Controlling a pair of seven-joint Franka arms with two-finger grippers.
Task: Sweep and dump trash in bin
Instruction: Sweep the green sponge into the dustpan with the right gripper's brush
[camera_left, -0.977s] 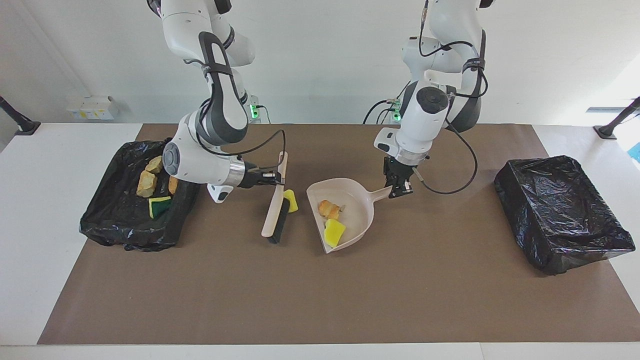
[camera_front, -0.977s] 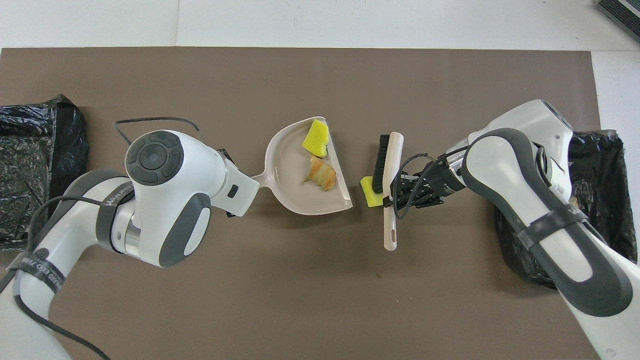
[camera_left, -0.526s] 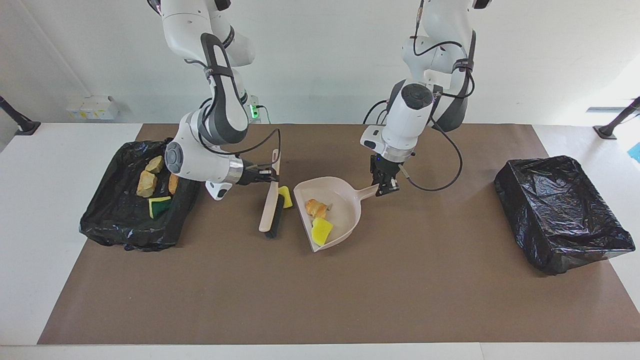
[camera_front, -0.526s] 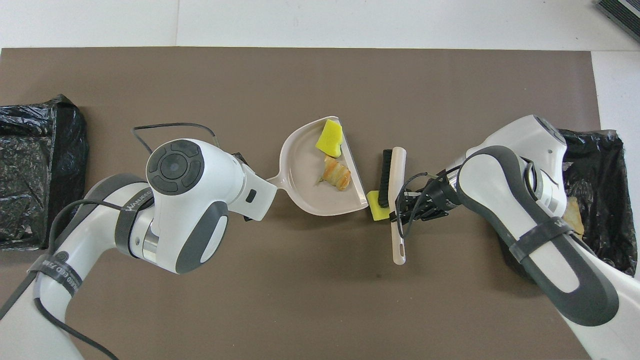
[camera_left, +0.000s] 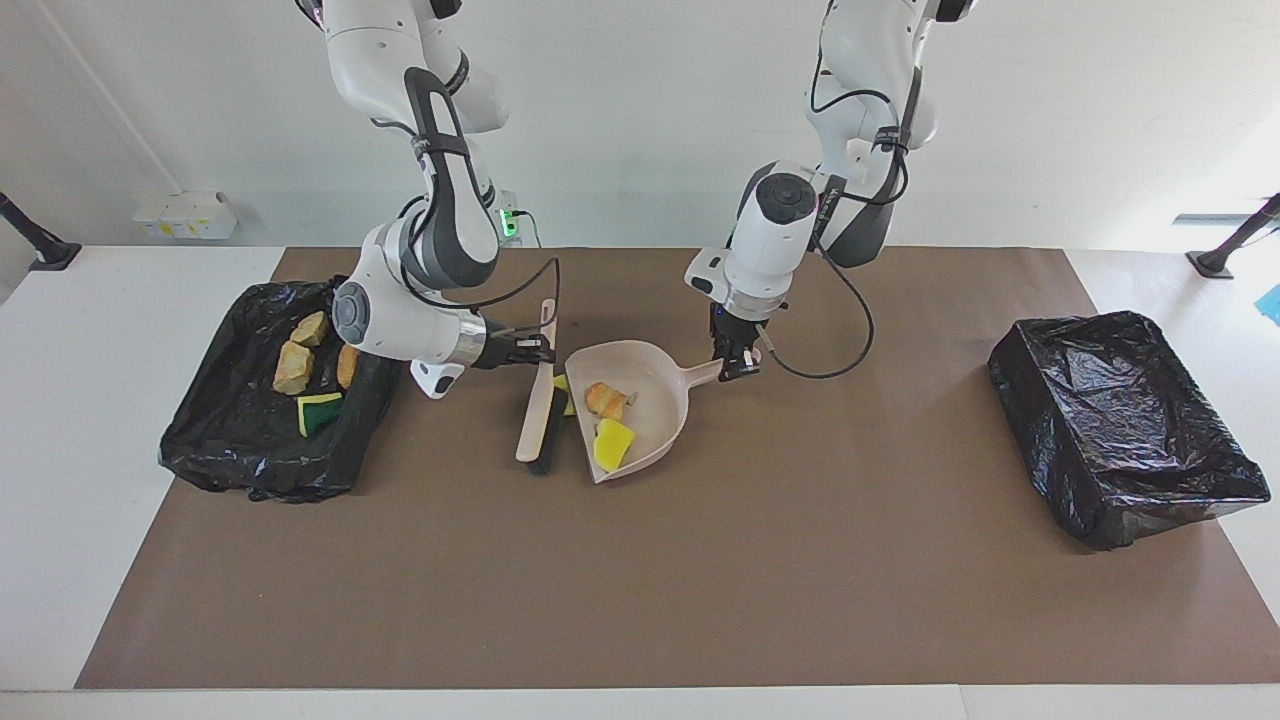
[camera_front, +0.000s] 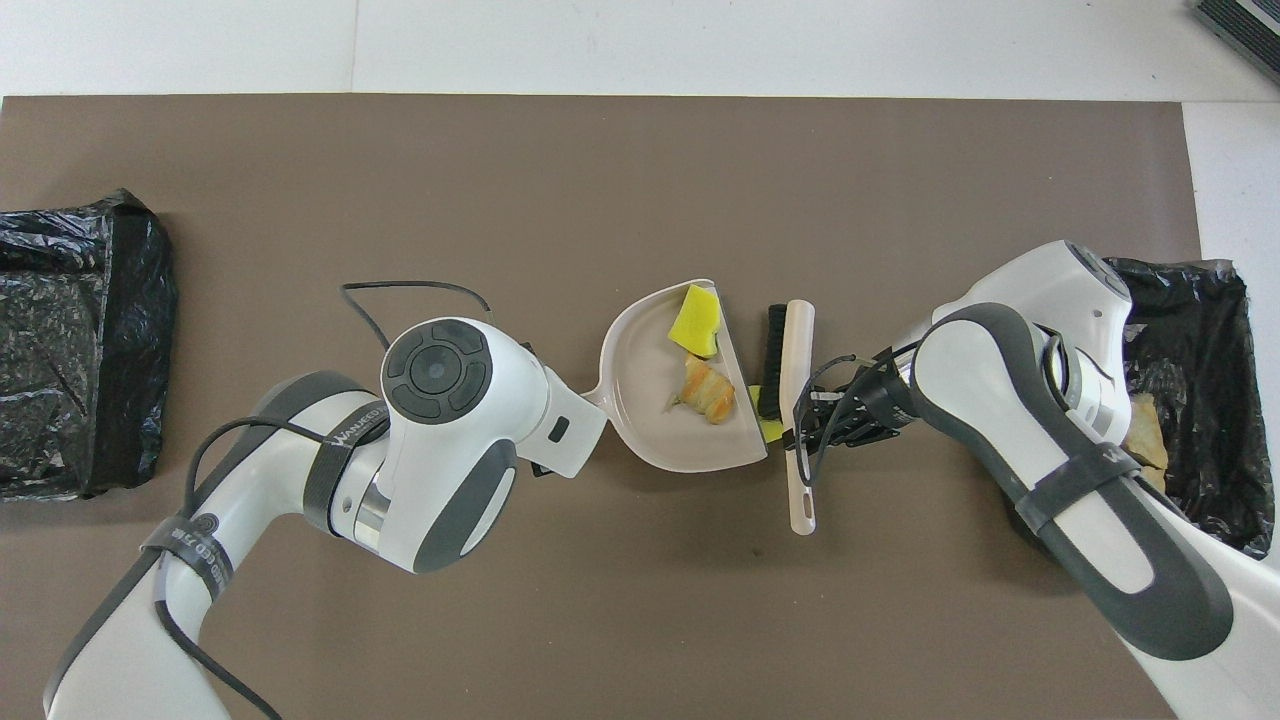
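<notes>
At the middle of the brown mat (camera_left: 700, 600) on the worktop (camera_left: 90, 450), my left hand (camera_left: 735, 368) is clamped on the handle of the beige dustpan (camera_left: 655, 385), whose open lip faces the right arm's end of the worktop. My right hand (camera_left: 527, 351) grips the handle of the hand brush (camera_left: 537, 425), fingers closed around it, with the black bristles turned toward the pan's lip.

Two scraps of trash lie inside the pan: a tan-orange chunk (camera_left: 605, 399) and, farther from my bases, a yellow sponge piece (camera_left: 612, 443). A third scrap, a yellow sponge bit (camera_front: 770, 430), is wedged between the brush and the pan's lip; from overhead only a sliver of it shows, so I cannot say whether it has crossed the edge.

The black-lined bin (camera_left: 215, 455) at the right arm's end of the worktop holds three tan chunks (camera_left: 293, 368) and a green-backed sponge piece (camera_left: 318, 411). A second black-lined bin (camera_left: 1120, 430) sits at the left arm's end, well apart from the pan.
</notes>
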